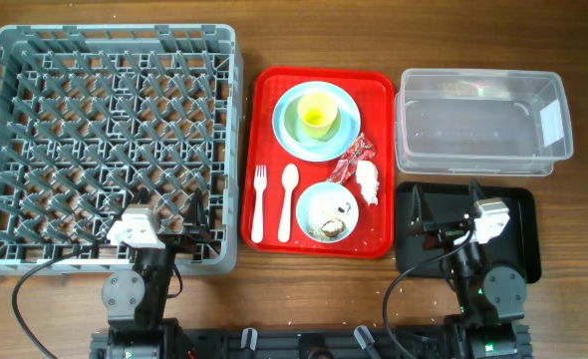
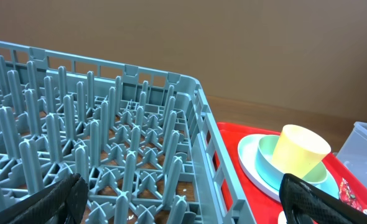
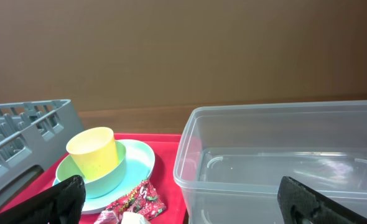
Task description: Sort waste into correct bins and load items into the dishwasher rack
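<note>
Left jaws gape empty above the rack's (image 1: pixel 115 35) 6 o'clock wall; right jaws gape above the black tray (image 1: pixel 521 234). On the red tray (image 1: pixel 264 130): cup (image 1: pixel 317 113) in bowl (image 1: pixel 296 118) on plate (image 1: pixel 346 135) at 12 o'clock, wrapper (image 1: pixel 354 160) and tissue (image 1: pixel 368 181) at 3, fork (image 1: pixel 259 204), spoon (image 1: pixel 288 199) and small bowl (image 1: pixel 327 204) with scraps (image 1: pixel 329 229) at 6. Clear tub (image 1: pixel 478 73) at 2.

Parked raised and folded back at the near edge.
Holding the left gripper (image 1: pixel 177 213) and the right gripper (image 1: pixel 444 204) pointed forward and spread wide, empty, with black fingertips (image 2: pixel 62 199) showing only in the bottom corners of each wrist view.
</note>
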You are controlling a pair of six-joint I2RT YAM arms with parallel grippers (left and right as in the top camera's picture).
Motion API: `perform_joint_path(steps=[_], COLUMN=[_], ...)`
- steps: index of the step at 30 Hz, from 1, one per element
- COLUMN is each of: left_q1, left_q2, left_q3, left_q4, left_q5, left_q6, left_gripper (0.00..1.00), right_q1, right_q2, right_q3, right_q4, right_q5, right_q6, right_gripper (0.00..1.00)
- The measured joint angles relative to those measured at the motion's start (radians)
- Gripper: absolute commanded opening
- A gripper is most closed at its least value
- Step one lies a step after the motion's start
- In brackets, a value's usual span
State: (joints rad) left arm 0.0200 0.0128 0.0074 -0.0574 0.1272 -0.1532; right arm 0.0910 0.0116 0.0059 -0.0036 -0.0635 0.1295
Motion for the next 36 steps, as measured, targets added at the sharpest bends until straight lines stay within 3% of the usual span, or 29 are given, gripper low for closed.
perform_joint_path(steps=[11, 13, 14, 16, 17, 20, 21, 23, 26, 30, 31, 32, 33, 36], left_q1=[0.000, 0.000, 0.001, 0.001, 0.001, 0.002, 0.002, 0.002, 0.002, 0.002, 0.002, 0.002, 0.000, -0.037], left_q2=[0.000, 0.000, 0.001, 0.005, 0.005, 0.076, 0.143, 0.265, 0.616, 0.917, 0.954, 0.990, 1.033, 1.105], left_q3=[0.000, 0.000, 0.000, 0.026, 0.127, 0.335, 0.493, 0.738, 1.098, 1.185, 1.185, 1.185, 1.187, 1.196], left_q4=[0.006, 0.024, 0.111, 0.173, 0.198, 0.126, 0.094, -0.097, -0.395, -0.386, -0.389, -0.393, -0.427, -0.629], left_q5=[0.018, 0.146, 0.326, 0.433, 0.514, 0.623, 0.668, 0.773, 0.967, 1.125, 1.141, 1.163, 1.186, 1.195], left_q6=[-0.011, -0.071, -0.135, -0.198, -0.260, -0.299, -0.306, -0.314, -0.320, -0.324, -0.324, -0.325, -0.328, -0.286], left_gripper=[1.00, 1.00, 1.00, 1.00, 1.00, 1.00, 1.00, 1.00, 1.00, 0.98, 0.61, 0.15, 0.07, 0.04], right_q1=[0.000, 0.000, 0.000, 0.000, 0.000, 0.000, 0.000, 0.000, 0.000, 0.000, 0.000, 0.000, 0.000, 0.000], right_q2=[0.000, 0.000, 0.000, 0.000, 0.000, 0.000, 0.000, 0.001, -0.001, 0.000, 0.000, 0.000, 0.000, 0.000], right_q3=[0.000, 0.000, 0.000, 0.000, 0.000, 0.000, 0.000, 0.000, 0.000, 0.000, 0.000, 0.000, 0.000, 0.000], right_q4=[0.000, 0.000, 0.001, 0.002, 0.002, 0.002, 0.003, 0.002, 0.002, 0.003, 0.003, 0.003, 0.003, 0.003], right_q5=[0.000, 0.000, 0.000, 0.000, 0.000, 0.000, 0.000, 0.000, 0.000, 0.000, 0.000, 0.000, 0.000, 0.000], right_q6=[0.000, 0.000, 0.000, 0.000, 0.000, 0.000, 0.000, 0.000, 0.000, 0.000, 0.000, 0.000, 0.000, 0.000], right_gripper=[1.00, 1.00, 1.00, 1.00, 1.00, 1.00, 1.00, 1.00, 1.00, 1.00, 1.00, 1.00, 1.00, 1.00])
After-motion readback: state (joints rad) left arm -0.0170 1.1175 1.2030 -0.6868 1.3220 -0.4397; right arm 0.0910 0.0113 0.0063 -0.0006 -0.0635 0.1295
